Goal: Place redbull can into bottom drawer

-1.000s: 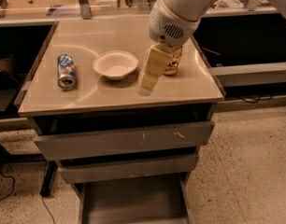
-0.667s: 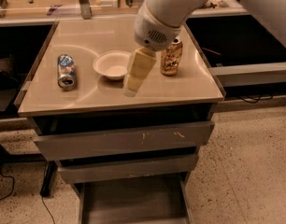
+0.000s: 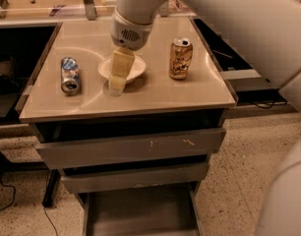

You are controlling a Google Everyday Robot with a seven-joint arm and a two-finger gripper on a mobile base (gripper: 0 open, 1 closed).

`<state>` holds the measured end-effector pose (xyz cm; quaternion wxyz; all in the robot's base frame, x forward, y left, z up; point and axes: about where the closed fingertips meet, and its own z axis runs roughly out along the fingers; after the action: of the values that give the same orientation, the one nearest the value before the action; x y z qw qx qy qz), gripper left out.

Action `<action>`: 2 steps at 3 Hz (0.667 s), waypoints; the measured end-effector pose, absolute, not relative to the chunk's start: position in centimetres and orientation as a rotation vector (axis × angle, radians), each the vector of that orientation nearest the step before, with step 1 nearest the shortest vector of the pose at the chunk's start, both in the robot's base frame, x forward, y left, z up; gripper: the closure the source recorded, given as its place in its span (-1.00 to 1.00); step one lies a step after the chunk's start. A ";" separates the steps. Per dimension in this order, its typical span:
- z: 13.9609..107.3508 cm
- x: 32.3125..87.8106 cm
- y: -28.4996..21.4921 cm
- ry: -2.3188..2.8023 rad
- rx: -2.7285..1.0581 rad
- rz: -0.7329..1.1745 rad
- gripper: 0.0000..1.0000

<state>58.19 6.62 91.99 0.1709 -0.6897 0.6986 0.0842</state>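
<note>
The redbull can (image 3: 70, 75) lies on its side on the tabletop (image 3: 160, 95), at 9 o'clock from the white bowl (image 3: 136, 67) and apart from it. The gripper (image 3: 117, 82) hangs over the bowl's near rim, at 3 o'clock from the can and not touching it; whether its jaws are open or closed cannot be told. A gold-brown can (image 3: 180, 59) stands upright at 3 o'clock from the bowl. At 6 o'clock, below two closed drawers (image 3: 131, 149), the bottom drawer (image 3: 140, 213) is pulled out.

Warm, dim light from overhead (a yellowish cast throughout) leaves soft glare arcs on the table (image 3: 155, 95); the end effector (image 3: 117, 85), hanging over the bowl's (image 3: 133, 70) front rim, casts a short shadow there
</note>
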 end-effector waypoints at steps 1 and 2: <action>92.0 57.7 7.3 1.981 -1.996 0.246 -1.00; 91.9 59.2 8.8 1.942 -1.980 0.262 -1.00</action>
<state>59.20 8.77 91.88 0.1770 -0.6997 0.6859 0.0926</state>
